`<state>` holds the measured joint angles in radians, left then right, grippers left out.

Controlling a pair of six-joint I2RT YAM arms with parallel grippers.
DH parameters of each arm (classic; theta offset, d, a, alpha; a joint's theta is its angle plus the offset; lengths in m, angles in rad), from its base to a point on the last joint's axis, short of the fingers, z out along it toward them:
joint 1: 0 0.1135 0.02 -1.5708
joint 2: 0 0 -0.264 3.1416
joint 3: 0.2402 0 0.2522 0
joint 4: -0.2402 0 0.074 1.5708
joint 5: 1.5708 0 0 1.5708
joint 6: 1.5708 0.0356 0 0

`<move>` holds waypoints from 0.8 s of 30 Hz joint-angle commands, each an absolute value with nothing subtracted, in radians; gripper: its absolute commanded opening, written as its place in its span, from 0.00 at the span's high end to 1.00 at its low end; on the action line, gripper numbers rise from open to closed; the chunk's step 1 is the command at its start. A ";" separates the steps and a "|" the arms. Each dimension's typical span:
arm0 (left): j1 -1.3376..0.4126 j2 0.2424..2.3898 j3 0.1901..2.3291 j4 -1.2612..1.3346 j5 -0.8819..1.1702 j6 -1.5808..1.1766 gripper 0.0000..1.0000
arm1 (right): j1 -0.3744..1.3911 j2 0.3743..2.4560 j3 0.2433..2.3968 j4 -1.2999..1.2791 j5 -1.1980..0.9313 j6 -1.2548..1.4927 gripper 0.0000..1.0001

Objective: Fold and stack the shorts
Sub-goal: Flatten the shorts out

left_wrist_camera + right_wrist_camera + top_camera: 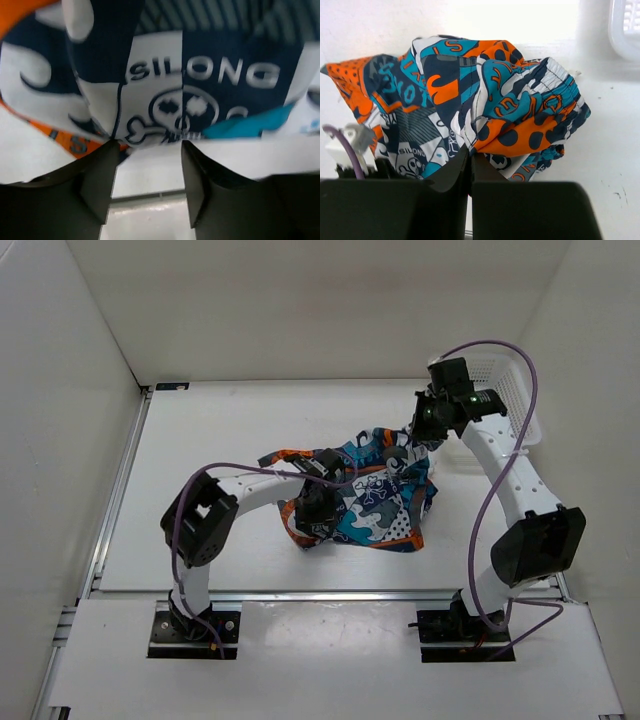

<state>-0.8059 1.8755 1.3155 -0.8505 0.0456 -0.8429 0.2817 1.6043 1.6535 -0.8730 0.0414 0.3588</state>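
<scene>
While the right claw (470,167) pinches the shorts (485,100), a basket (624,30) stands near.

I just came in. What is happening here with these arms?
The shorts lie crumpled, not yet folded, between the arms. The right claw is shut on a fold at their far-right side. The left claw is open at their left part. A white basket stands far right.
</scene>
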 commanded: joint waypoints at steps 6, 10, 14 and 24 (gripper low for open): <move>-0.671 1.954 1.411 -0.833 -0.052 -0.770 0.90 | 0.282 1.470 1.505 -0.867 0.006 0.348 1.00; -0.545 1.908 1.474 -0.867 -0.112 -0.692 0.90 | 0.293 1.448 1.410 -0.842 -0.060 0.360 1.00; -0.408 1.937 1.655 -0.943 -0.143 -0.612 0.90 | 0.350 1.410 1.309 -0.810 -0.097 0.417 1.00; -0.293 1.968 2.012 -1.206 -0.245 -0.518 0.04 | 0.696 1.335 1.135 -0.726 0.015 0.636 1.00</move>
